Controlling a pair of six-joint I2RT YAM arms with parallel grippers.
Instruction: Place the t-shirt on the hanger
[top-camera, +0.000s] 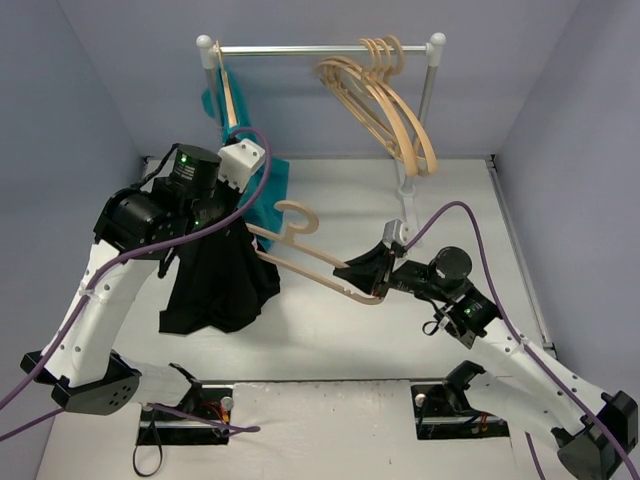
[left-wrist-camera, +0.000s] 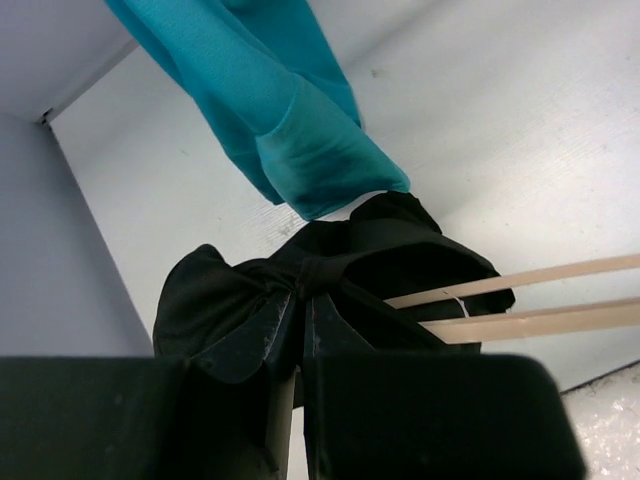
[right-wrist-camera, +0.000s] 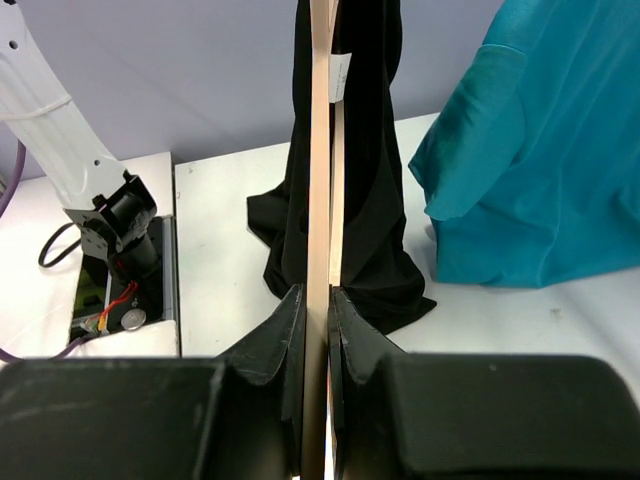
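Observation:
The black t-shirt (top-camera: 220, 285) hangs bunched from my left gripper (top-camera: 228, 222), its hem resting on the table. In the left wrist view the left gripper (left-wrist-camera: 303, 295) is shut on a gathered fold of the t-shirt (left-wrist-camera: 220, 290). Two pale arms of the hanger (left-wrist-camera: 540, 275) reach into the neck opening. The beige wooden hanger (top-camera: 300, 262) lies tilted between the arms, hook up. My right gripper (top-camera: 365, 275) grips its right end. In the right wrist view the right gripper (right-wrist-camera: 318, 295) is shut on the hanger (right-wrist-camera: 320, 150), which runs into the t-shirt (right-wrist-camera: 370, 200).
A teal garment (top-camera: 265, 195) hangs from the left end of the rack rail (top-camera: 320, 48), just behind the t-shirt. Several spare wooden hangers (top-camera: 390, 100) hang at the rail's right end. Grey walls enclose the table on three sides.

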